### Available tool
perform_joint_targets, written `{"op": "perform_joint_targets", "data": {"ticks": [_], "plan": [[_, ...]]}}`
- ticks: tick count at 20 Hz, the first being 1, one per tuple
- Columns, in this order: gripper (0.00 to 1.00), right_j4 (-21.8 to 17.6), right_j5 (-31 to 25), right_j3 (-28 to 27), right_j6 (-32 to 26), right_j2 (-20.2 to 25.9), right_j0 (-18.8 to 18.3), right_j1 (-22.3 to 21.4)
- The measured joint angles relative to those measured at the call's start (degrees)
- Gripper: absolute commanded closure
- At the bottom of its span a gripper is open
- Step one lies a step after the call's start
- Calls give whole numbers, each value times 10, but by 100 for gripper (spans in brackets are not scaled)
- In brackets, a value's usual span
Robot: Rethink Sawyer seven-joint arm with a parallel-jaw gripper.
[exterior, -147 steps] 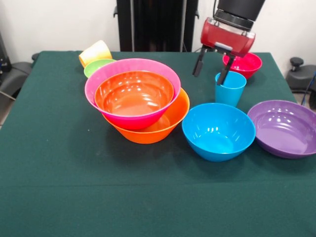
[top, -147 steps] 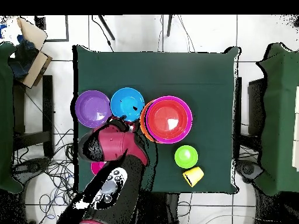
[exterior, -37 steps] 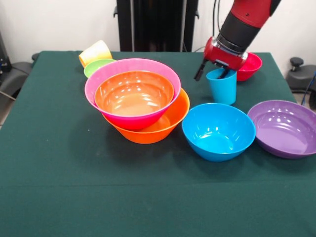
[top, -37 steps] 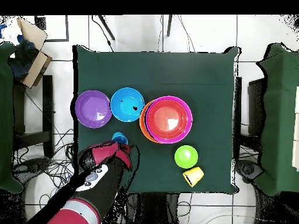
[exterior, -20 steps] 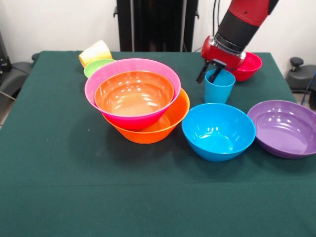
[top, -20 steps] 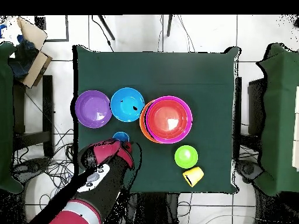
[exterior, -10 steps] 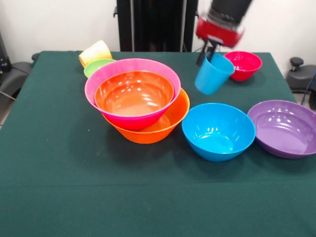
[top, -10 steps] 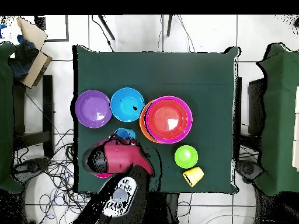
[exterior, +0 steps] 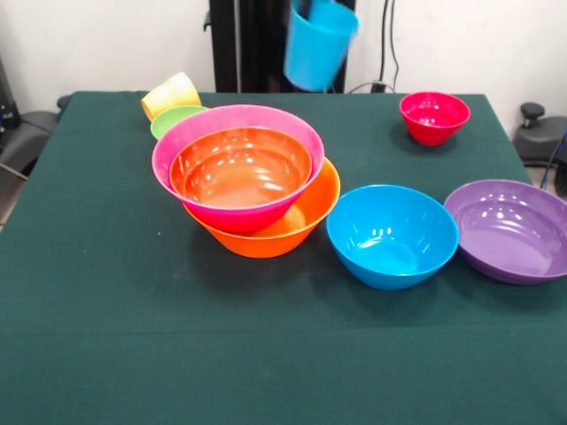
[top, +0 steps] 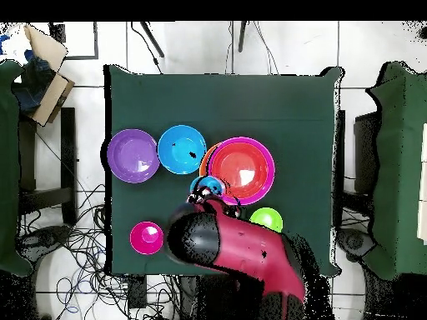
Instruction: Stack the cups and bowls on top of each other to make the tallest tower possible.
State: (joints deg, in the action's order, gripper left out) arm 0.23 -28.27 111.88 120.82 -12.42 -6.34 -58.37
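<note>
My gripper [top: 203,194] is shut on the light blue cup [exterior: 319,42] and holds it high above the table, tilted, behind the tower; in the front view the gripper is almost all above the top edge. The cup also shows in the overhead view [top: 207,184], next to the tower's edge. The tower is a large orange bowl [exterior: 306,221] with a pink bowl [exterior: 190,133] and a red-orange bowl [exterior: 239,168] nested in it. The yellow-orange cup [exterior: 170,93] lies on its side by the green bowl [exterior: 173,119]. The blue bowl is in view.
A blue bowl [exterior: 392,235] and a purple bowl [exterior: 509,230] stand right of the tower. A small magenta bowl [exterior: 434,115] stands at the far right. In the overhead view my arm [top: 246,254] covers the table edge near the green bowl [top: 267,219].
The gripper lifted the light blue cup off the table beside the magenta bowl and carried it up and left in the front view, towards the tower. The bowls have not moved.
</note>
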Motion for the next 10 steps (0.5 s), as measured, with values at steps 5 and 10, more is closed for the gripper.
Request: {"op": "perform_joint_targets", "data": {"ticks": [5, 10], "plan": [[100, -2, -78, -8, -36, 36, -73, -62], [100, -9, -111, -39, -73, 72, -113, -75]]}}
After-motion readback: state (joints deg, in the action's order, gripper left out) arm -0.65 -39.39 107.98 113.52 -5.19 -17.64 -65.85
